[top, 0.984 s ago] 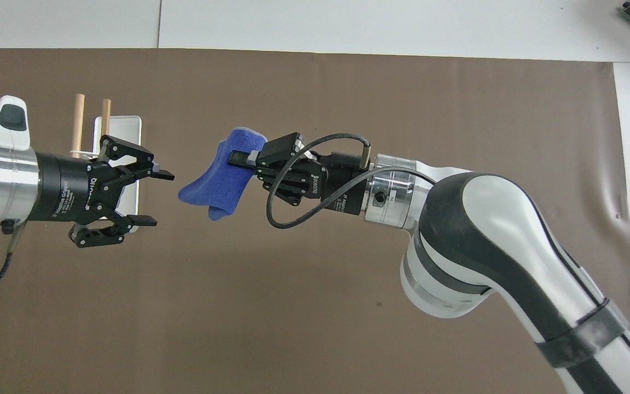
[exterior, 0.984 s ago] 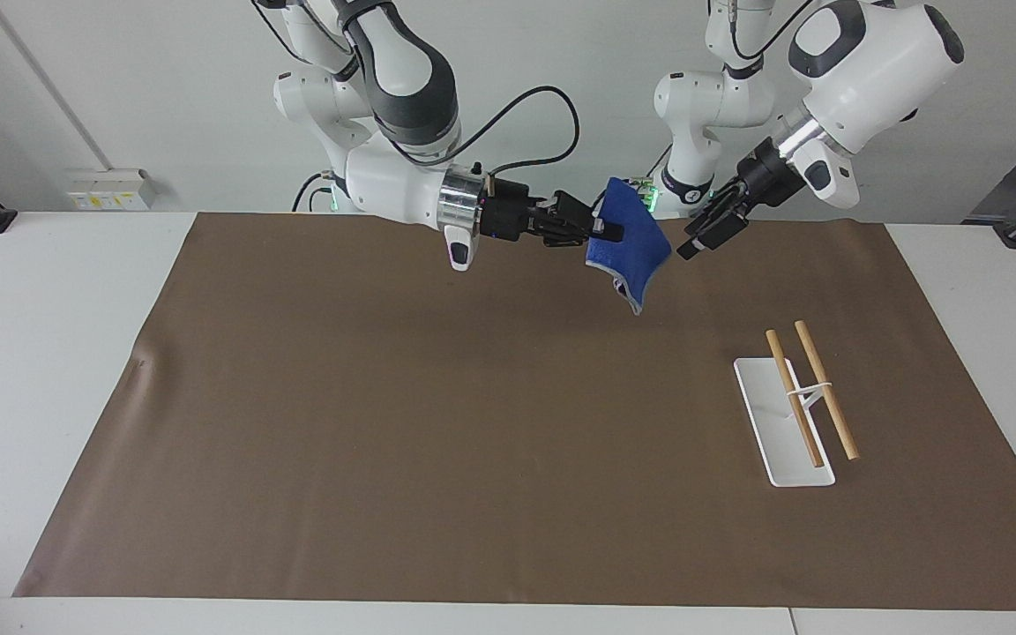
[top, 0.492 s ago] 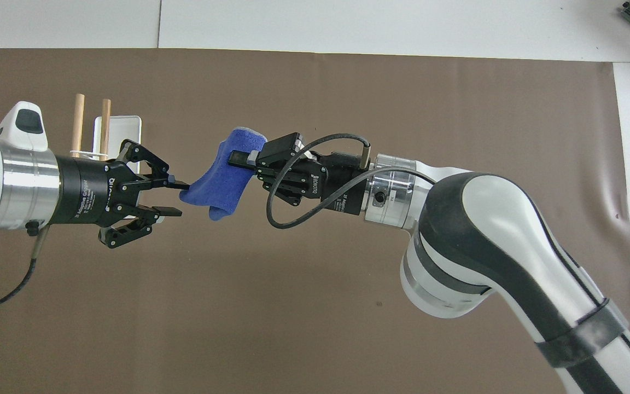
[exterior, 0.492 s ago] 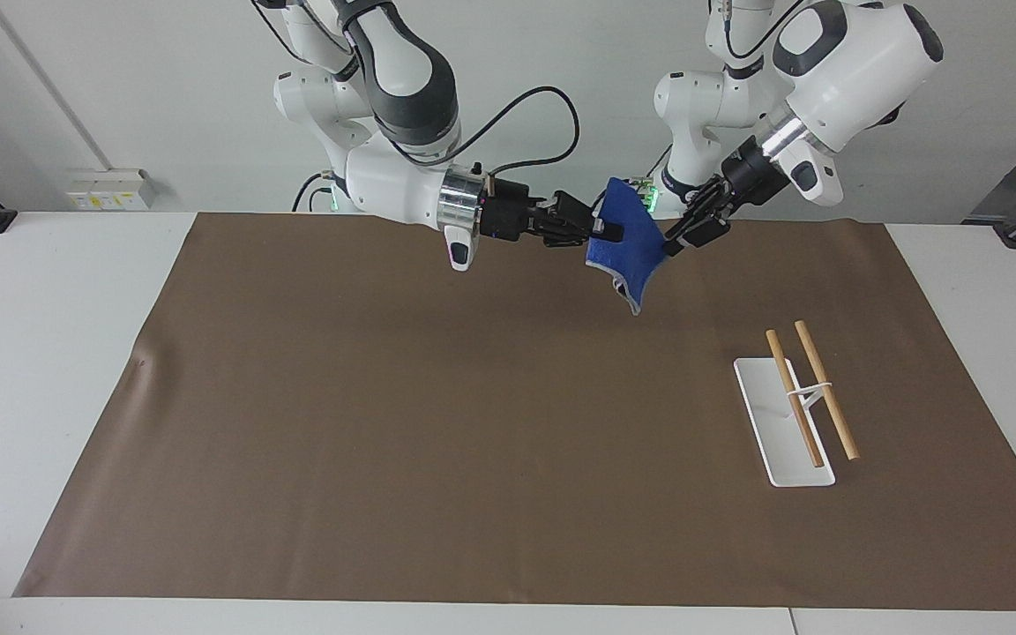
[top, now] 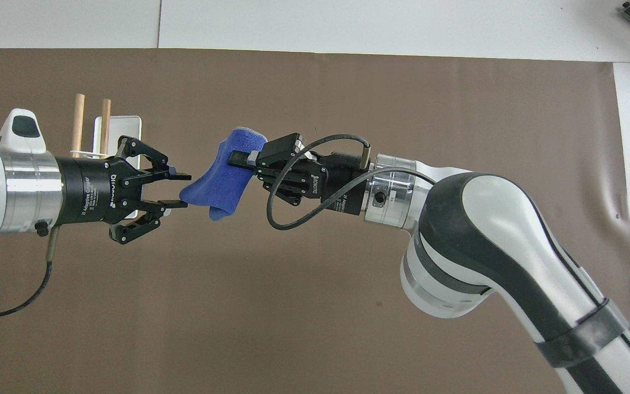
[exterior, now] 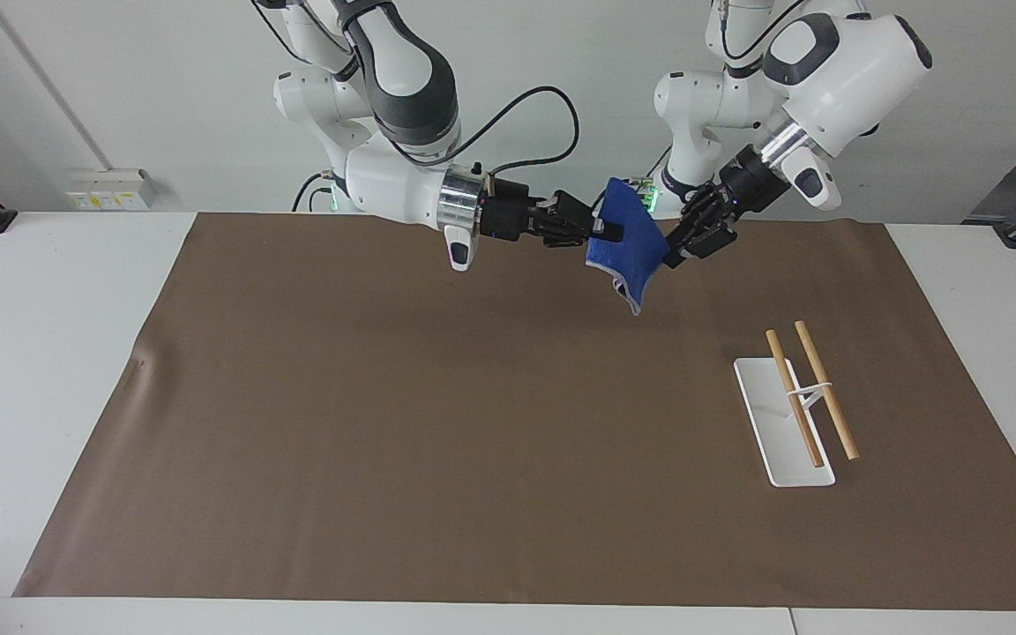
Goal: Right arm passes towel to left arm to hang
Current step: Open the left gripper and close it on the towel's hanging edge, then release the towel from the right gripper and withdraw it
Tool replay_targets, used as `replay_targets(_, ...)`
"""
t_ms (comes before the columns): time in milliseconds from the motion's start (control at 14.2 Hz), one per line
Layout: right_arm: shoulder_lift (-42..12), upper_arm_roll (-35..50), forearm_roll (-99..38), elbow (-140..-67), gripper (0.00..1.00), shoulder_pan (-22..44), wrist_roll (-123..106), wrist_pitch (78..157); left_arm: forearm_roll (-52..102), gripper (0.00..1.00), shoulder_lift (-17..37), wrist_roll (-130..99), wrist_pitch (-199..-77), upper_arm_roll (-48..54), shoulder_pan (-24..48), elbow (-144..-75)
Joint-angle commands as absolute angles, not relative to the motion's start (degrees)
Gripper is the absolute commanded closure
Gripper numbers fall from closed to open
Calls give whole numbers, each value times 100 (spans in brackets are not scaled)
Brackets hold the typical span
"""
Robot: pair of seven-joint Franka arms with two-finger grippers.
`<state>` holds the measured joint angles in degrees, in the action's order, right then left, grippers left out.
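Reaching level from the right arm [exterior: 402, 176] over the edge of the brown mat [exterior: 384, 423] nearest the robots: right gripper [exterior: 601, 231], fingers clamped shut on the upper part of the towel [exterior: 631, 256]. Held up in the air there, clear of the mat, folded over the fingers and drooping. Long axis slanted, running from the pinched upper end down toward the left arm's end of the table, pale-edged lower corner pointing downward. Seen from overhead, free end pointing straight at the left gripper [top: 184, 190]. Coming down at a slant from the left arm [exterior: 843, 70], left gripper tips right at that free corner, fingers [top: 175, 204] one on each side of it with a gap between them, not yet pinched onto the cloth. Farther from the robots, toward the left arm's end: white rack [exterior: 781, 441] with two wooden rods [exterior: 812, 388], lying on the mat, well apart from both grippers. Against a second ago: left gripper then short of the towel with fingers spread wide, now brought in to the corner and narrowed around it; right gripper's hold and the towel's pose unchanged; rack unmoved.
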<state>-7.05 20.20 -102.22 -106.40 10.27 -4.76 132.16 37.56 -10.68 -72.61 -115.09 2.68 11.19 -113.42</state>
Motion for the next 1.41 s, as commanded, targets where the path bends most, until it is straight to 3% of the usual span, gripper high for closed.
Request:
replay_targets(0, -580, 2048, -10326, -10784, 100, 1011, -615, 13324, 3920, 79, -1275, -7427, -11698, 202, 1266, -11575)
replay_targets(422, -580, 2048, -11091, -10775, 100, 1134, -545, 13658, 3920, 85, -1248, -7409, -11672, 220, 1301, -11505)
replay_targets(914, -589, 2039, -11031, -10758, 98, 1134, -536, 13772, 3911, 86, -1248, -7356, -11698, 220, 1301, -11496)
replay_targets(984, -598, 2039, -11022, -10749, 90, 1134, -545, 13825, 3902, 86, -1248, -7348, -11707, 220, 1309, -11496)
replay_targets(1055, -598, 2039, -11013, -10740, 37, 1134, -545, 13843, 3911, 86, -1248, -7356, -11716, 220, 1327, -11496)
replay_targets(1125, -589, 2030, -10943, -10740, 0, 1142, -580, 13991, 3911, 87, -1248, -7356, -11725, 220, 1336, -11505)
replay_targets(1195, -580, 2030, -10490, -10732, 0, 1143, -597, 14157, 3902, 96, -1248, -7356, -11725, 220, 1336, -11505)
replay_targets(1336, -606, 2022, -8903, -10705, 0, 1125, -598, 14369, 3894, 100, -1248, -7252, -11725, 220, 1336, -11505)
